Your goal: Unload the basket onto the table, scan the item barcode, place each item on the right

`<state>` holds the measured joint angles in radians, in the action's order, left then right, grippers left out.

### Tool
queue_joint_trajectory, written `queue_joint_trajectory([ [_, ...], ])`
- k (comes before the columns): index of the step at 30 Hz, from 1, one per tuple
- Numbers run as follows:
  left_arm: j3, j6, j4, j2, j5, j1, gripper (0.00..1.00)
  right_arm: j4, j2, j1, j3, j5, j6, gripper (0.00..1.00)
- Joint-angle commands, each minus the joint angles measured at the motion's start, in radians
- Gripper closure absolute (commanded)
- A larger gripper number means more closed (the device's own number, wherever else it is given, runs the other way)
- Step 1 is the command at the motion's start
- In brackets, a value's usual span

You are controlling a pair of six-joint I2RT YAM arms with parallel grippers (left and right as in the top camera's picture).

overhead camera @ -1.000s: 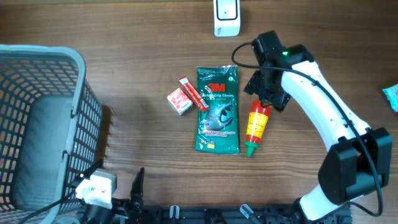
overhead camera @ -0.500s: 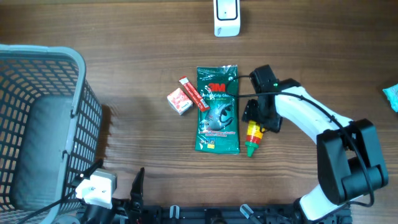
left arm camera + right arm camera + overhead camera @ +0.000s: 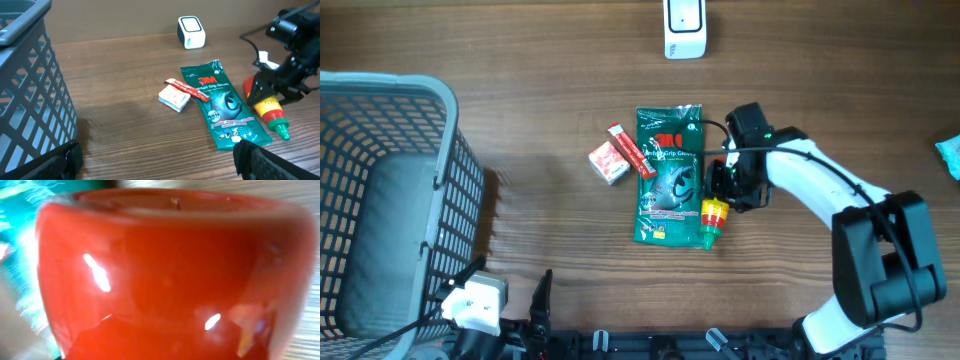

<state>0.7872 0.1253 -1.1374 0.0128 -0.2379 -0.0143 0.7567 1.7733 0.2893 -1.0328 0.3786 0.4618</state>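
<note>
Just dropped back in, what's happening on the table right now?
The right gripper is down over the red sauce bottle, jaws either side of its body. The jaws are gripping it. The bottle appears to lie on the table beside the 3M gloves pack, well short of the white scanner at the far edge. The left gripper hangs open near the basket, holding nothing.

Bench: dark brown wood [image 3: 520, 90] with a matt finish. Its grain runs left to right and it fills the overhead view.
Backdrop: a plain tan panel [image 3: 115, 17] rises behind the bench's far edge in the left wrist view.
Light: soft and even. A faint shadow lies on the wood just right of the grey basket [image 3: 390, 85].
</note>
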Motion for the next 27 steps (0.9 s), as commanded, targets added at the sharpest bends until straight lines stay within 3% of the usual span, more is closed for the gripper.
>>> queue_joint_trajectory([
  [1, 0.002, 0.000, 0.003, -0.008, -0.016, -0.005, 0.00, 0.085, -0.057, -0.068, -0.086, 0.386, -0.263, 0.70],
  [6, 0.002, 0.000, 0.003, -0.008, -0.016, -0.005, 0.00, 0.166, -0.098, -0.094, -0.091, 0.943, -0.671, 0.64],
  [13, 0.002, 0.000, 0.003, -0.008, -0.016, -0.005, 0.00, 0.069, -0.095, -0.063, -0.089, 1.245, -0.812, 0.61],
  [16, 0.002, 0.000, 0.003, -0.008, -0.016, -0.005, 0.00, -0.009, -0.095, -0.050, -0.088, 1.245, -0.756, 0.62],
  [21, 0.002, 0.000, 0.003, -0.008, -0.016, -0.005, 0.00, -0.140, -0.095, -0.030, -0.089, 1.245, -0.505, 0.65],
  [27, 0.002, 0.000, 0.003, -0.008, -0.016, -0.005, 0.00, -0.148, -0.095, -0.031, -0.088, 1.245, -0.505, 0.64],
])
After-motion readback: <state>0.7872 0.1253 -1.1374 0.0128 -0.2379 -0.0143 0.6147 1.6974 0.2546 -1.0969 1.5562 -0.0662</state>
